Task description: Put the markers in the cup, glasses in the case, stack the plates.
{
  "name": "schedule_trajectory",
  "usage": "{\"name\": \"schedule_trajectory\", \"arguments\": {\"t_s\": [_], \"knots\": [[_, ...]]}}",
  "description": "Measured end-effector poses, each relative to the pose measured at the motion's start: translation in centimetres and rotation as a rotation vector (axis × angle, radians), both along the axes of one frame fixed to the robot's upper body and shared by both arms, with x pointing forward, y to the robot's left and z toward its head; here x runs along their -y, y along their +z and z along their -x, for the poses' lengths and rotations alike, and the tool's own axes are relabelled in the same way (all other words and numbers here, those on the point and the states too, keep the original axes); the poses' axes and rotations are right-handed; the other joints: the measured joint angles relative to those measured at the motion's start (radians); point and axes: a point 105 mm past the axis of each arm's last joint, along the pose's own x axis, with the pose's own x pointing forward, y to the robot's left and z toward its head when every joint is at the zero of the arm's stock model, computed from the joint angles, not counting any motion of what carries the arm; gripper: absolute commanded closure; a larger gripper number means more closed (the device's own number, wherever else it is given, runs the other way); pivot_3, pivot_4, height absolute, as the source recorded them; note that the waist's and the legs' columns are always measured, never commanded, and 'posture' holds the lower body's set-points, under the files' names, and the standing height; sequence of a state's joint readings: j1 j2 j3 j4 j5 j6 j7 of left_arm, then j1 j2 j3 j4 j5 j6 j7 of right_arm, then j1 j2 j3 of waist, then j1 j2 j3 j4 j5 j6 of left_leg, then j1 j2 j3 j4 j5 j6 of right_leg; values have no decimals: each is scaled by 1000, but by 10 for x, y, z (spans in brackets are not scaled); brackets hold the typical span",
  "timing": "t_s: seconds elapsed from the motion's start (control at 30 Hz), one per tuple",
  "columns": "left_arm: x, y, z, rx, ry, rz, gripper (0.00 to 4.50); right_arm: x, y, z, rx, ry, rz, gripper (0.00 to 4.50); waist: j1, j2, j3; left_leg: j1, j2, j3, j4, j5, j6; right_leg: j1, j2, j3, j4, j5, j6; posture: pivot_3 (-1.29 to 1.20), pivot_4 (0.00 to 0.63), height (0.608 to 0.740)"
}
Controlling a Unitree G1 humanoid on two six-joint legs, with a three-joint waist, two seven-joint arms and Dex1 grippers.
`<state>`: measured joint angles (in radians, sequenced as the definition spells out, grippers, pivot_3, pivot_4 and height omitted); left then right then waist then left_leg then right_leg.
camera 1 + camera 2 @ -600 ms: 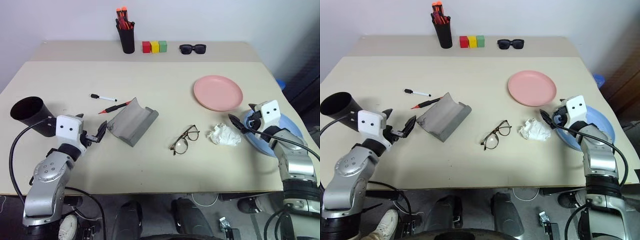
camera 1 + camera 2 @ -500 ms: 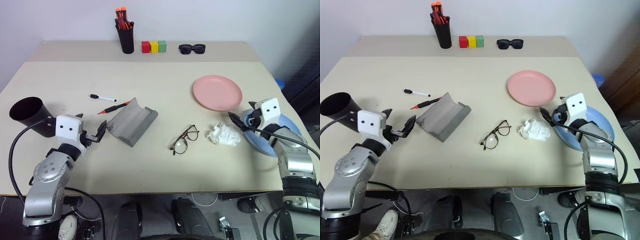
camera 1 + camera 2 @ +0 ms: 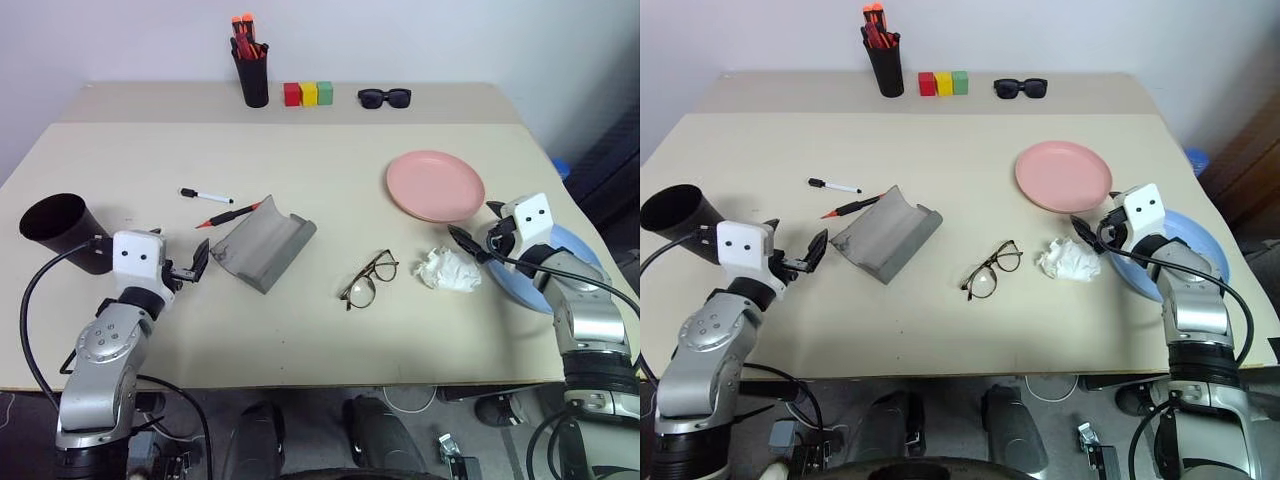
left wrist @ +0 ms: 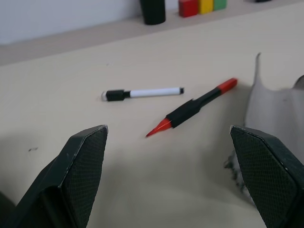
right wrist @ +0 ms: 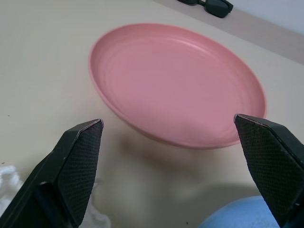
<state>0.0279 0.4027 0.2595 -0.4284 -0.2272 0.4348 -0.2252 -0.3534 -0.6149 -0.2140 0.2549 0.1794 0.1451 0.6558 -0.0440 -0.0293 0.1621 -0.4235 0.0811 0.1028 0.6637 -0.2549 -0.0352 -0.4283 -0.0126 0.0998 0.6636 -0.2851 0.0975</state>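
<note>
On the table (image 3: 330, 170), the blue plate (image 3: 582, 262) lay half hidden behind the right gripper (image 3: 472, 237), fingers wide and empty, beside the pink plate (image 3: 436, 185); the left gripper (image 3: 182, 262), also wide, hid part of the cup (image 3: 58, 228), near the case (image 3: 264, 250), glasses (image 3: 369, 279) and markers (image 3: 220, 205).

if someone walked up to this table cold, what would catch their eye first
Probably the pink plate on the right side of the table, with the open right gripper aimed toward it and the light blue plate partly under that arm. Next, the open grey case left of centre, the two markers just behind it, and the wire-framed glasses mid-table beside a crumpled tissue.
</note>
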Motion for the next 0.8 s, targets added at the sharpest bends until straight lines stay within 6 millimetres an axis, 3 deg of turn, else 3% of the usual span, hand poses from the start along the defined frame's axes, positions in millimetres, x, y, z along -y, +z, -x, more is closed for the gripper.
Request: {"name": "schedule_trajectory", "arguments": {"t_s": [0.3,0.5,0.7,0.8], "knots": [[-4,4,-7,-14,74,25,268,-32,4,-6,15,83,-1,0,2,0,0,0,0,0,0,0,0,0,0,0,1,0,0,0,150,722],[5,27,-28,15,91,52,268,-72,14,-7,59,180,-23,0,3,0,0,0,0,-1,1,0,0,0,0,0,1,1,2,0,150,722],[12,26,-48,-20,131,136,120,-117,21,-4,84,287,-59,0,2,0,0,0,0,-1,1,0,0,0,1,-1,1,2,3,0,150,722],[12,28,-52,-23,136,136,120,-129,25,-3,99,304,-79,0,3,0,0,0,0,-1,1,0,0,0,1,-1,2,2,3,0,150,722]]}}
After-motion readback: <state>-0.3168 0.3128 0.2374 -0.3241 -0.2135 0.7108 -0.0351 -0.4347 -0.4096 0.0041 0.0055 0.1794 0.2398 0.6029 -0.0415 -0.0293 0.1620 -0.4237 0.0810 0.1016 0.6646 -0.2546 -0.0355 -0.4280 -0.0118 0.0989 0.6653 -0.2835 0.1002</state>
